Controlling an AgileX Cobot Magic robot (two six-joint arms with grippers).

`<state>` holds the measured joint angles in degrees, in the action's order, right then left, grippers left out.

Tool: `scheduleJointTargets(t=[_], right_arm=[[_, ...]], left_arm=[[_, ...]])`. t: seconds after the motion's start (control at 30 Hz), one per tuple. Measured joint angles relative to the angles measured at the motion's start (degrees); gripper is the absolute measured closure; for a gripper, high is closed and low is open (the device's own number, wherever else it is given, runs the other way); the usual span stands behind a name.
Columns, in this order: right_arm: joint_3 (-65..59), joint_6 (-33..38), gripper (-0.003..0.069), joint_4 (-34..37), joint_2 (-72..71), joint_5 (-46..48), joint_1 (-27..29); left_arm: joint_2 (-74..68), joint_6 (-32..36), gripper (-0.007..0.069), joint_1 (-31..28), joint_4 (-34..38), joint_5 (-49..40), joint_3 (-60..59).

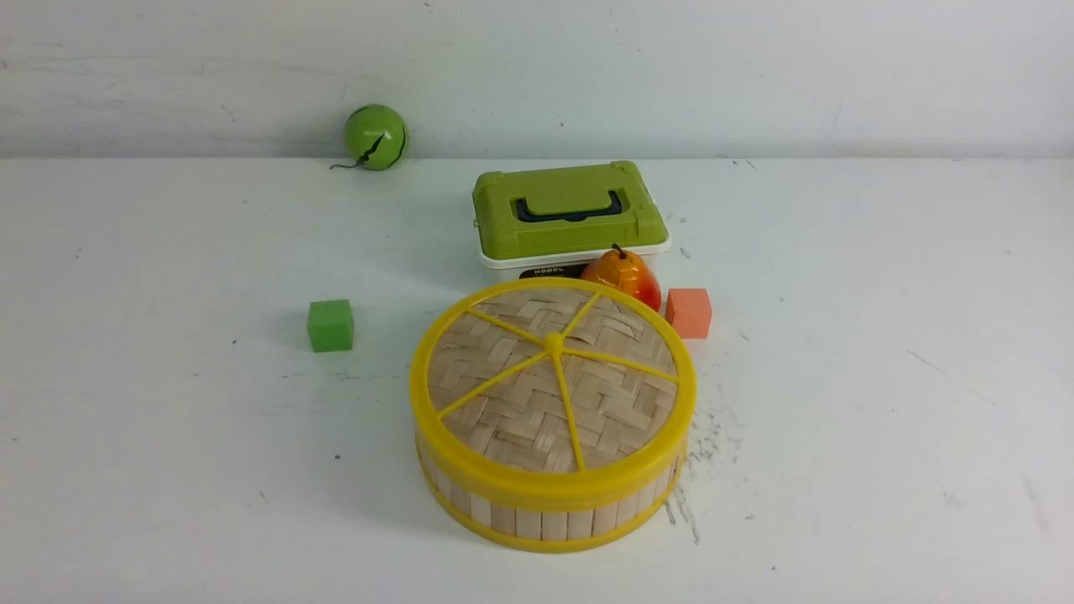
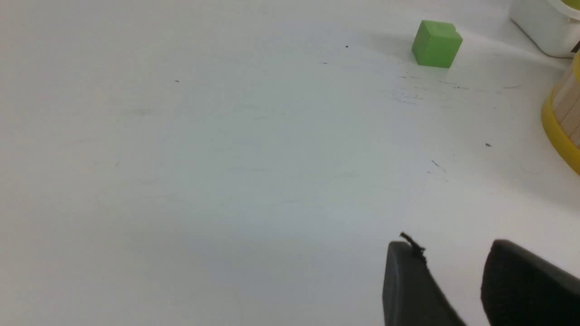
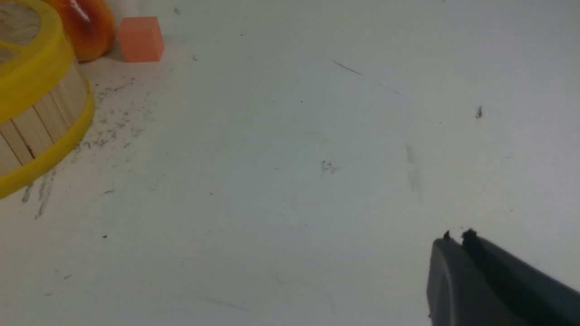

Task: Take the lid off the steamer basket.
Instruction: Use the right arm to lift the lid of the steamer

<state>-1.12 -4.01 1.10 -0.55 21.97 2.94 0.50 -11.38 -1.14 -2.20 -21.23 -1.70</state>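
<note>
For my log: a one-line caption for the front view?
Lid on the steamer basket; pear, orange cube and box behind it, green cube at left.

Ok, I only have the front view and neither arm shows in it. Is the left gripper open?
Observer: Yes. The left gripper has its jaws apart, above the table, holding nothing.
Operator: And the right one?
Observer: The right gripper has its jaws shut together, with nothing between them.
Operator: Is either touching the steamer basket?
Observer: No. The steamer basket sits at the edge of both wrist views, clear of the jaws, with the lid on.
</note>
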Motion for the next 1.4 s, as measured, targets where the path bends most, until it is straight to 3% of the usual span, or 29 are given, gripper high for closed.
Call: scheduleJointTargets(t=[0.93,1.07,1.1,1.2,1.4], right_arm=[[0.00,-1.15,0.0608,0.40,0.00,-0.06,0.00],[0.00,-12.39,0.0605,15.43,0.00,-0.23,0.00],[-0.20,-20.20,0.0603,23.97,0.00,-0.23,0.00],[-0.46,-29.70,0.0600,35.50,0.00,-0.36,0.00],[-0.46,-31.30,0.0591,36.77,0.00,-1.45,0.00]], left_arm=[[0.00,0.00,0.0386,0.00,0.00,0.00,0.00],[0.00,0.00,0.0386,0.00,0.00,0.00,0.00],[0.00,0.00,0.0386,0.00,0.00,0.00,0.00],[0.00,0.00,0.0386,0.00,0.00,0.00,0.00],[0.00,0.00,0.0386,0.00,0.00,0.00,0.00]])
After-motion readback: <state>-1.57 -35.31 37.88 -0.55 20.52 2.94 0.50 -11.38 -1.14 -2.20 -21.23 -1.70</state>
